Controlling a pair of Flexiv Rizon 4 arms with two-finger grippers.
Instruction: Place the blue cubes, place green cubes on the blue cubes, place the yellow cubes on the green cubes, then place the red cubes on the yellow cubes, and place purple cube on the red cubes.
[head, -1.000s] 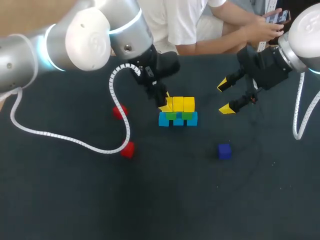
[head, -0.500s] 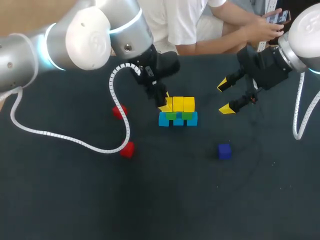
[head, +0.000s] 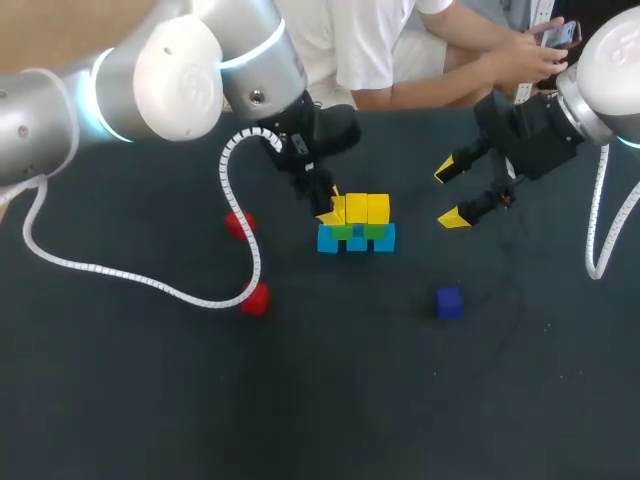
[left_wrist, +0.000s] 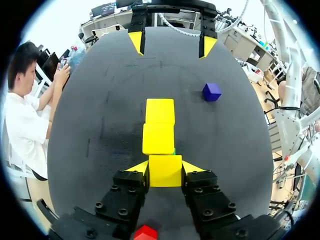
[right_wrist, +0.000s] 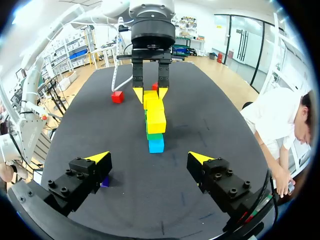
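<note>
Bright, even light casts only faint, soft shadows.

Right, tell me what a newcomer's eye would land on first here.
The bright stack mid-table draws the eye first: blue cubes at the bottom, green cubes between, yellow on top. The left gripper is at its left end, shut on a yellow cube, while the right gripper hangs open to its right. A purple cube and two red cubes lie loose on the dark table.
</note>
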